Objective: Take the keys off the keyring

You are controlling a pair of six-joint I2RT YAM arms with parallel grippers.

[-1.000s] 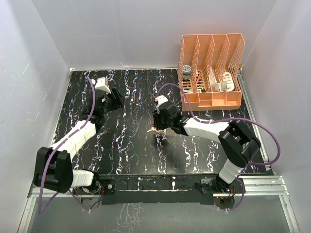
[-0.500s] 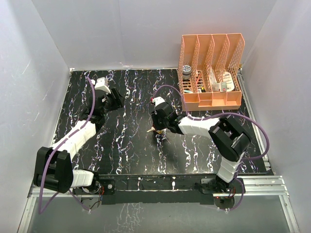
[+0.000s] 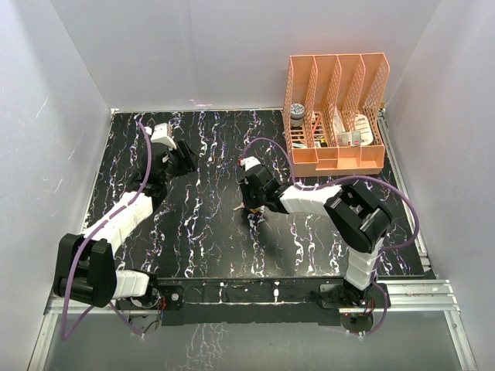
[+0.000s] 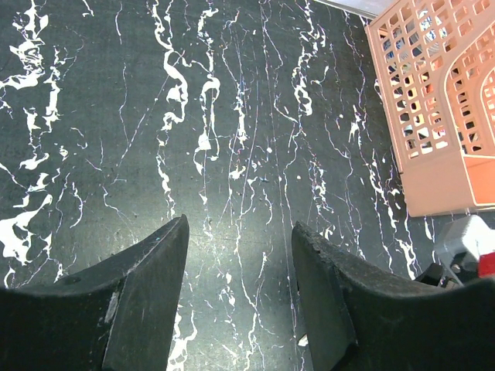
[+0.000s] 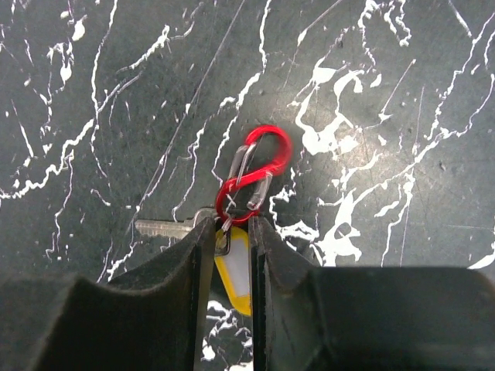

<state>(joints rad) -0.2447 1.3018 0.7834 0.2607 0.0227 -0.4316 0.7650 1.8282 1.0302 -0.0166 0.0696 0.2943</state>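
The keyring is a red clip-shaped loop lying on the black marbled table. A metal key sticks out to its left, and a yellow key tag with a white label hangs from it. My right gripper is low over the table, its fingers nearly closed over the yellow tag but not yet gripping it, just below the loop. From above, the key shows as a pale speck beside the right gripper at mid-table. My left gripper is open and empty over bare table at the far left.
An orange file organiser with small items stands at the back right; it also shows in the left wrist view. White walls close in the table on three sides. The right arm's cable loops above its wrist.
The right arm has folded its elbow inward and its wrist has shifted slightly left, staying over the keys. The left arm has not moved.
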